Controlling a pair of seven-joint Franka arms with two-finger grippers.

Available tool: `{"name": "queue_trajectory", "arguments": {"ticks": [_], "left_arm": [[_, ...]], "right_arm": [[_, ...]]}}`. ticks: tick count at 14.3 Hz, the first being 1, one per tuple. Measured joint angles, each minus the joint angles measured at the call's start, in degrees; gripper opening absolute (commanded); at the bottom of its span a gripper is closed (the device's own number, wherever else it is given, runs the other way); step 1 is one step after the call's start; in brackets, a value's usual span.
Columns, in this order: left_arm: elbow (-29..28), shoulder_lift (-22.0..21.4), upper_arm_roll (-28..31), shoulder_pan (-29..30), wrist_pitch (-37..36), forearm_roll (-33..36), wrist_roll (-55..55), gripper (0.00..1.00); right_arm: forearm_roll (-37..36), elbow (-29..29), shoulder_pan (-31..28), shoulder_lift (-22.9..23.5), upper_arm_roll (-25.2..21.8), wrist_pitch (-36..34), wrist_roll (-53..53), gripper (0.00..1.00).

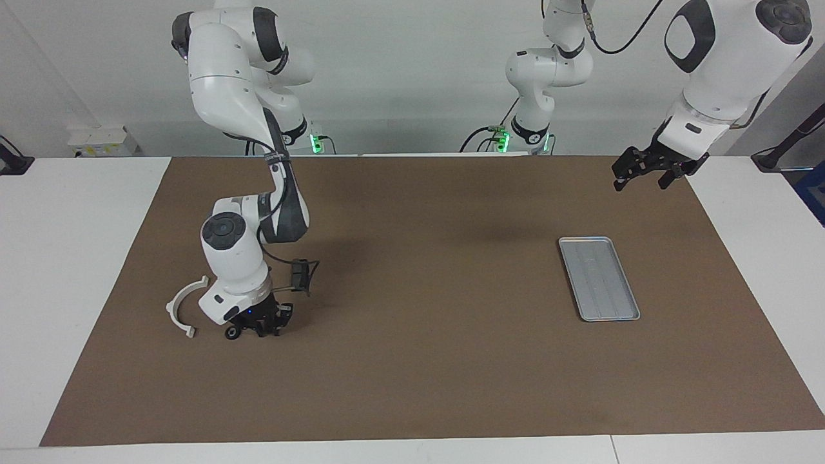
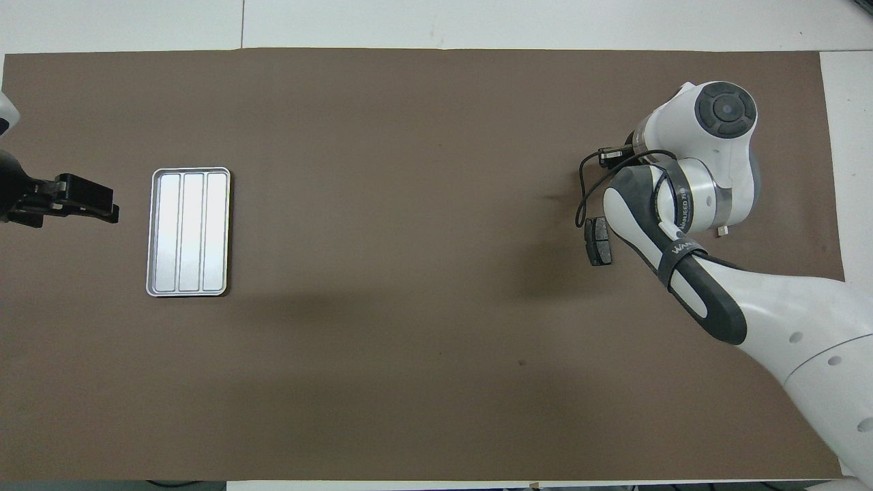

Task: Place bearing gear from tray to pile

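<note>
A small black round bearing gear (image 1: 231,333) lies on the brown mat, between the white half-ring bracket (image 1: 184,308) of the pile and my right gripper (image 1: 260,330). That gripper is down at the mat, right beside the gear; whether it touches the gear, or has anything in it, does not show. A dark brake pad (image 1: 300,276) (image 2: 599,242) lies nearer to the robots. In the overhead view the right arm hides gripper, gear and bracket. On the silver tray (image 1: 599,278) (image 2: 189,232) only the ribbed floor shows. My left gripper (image 1: 639,183) (image 2: 114,211) hangs open beside the tray.
A black cable (image 2: 585,198) loops from the right wrist over the brake pad. The brown mat (image 1: 425,290) covers most of the white table, with a wide bare stretch between pile and tray.
</note>
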Motion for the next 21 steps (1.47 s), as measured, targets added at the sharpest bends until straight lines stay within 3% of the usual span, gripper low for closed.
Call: {"name": "queue_trajectory", "arguments": {"ticks": [12,17,21], "left_arm": [[0.00,0.00,-0.01,0.00,0.00,0.00,0.00,1.00],[0.00,0.00,-0.01,0.00,0.00,0.00,0.00,1.00],[0.00,0.00,-0.01,0.00,0.00,0.00,0.00,1.00]], "right_arm": [[0.00,0.00,-0.50,-2.85,0.04,-1.80,0.00,1.00],[0.00,0.10,-0.98,-7.49,0.05,-11.35,-0.42,1.00],[0.00,0.27,-0.83,-15.71,0.48,-22.98,-1.05,1.00]]}}
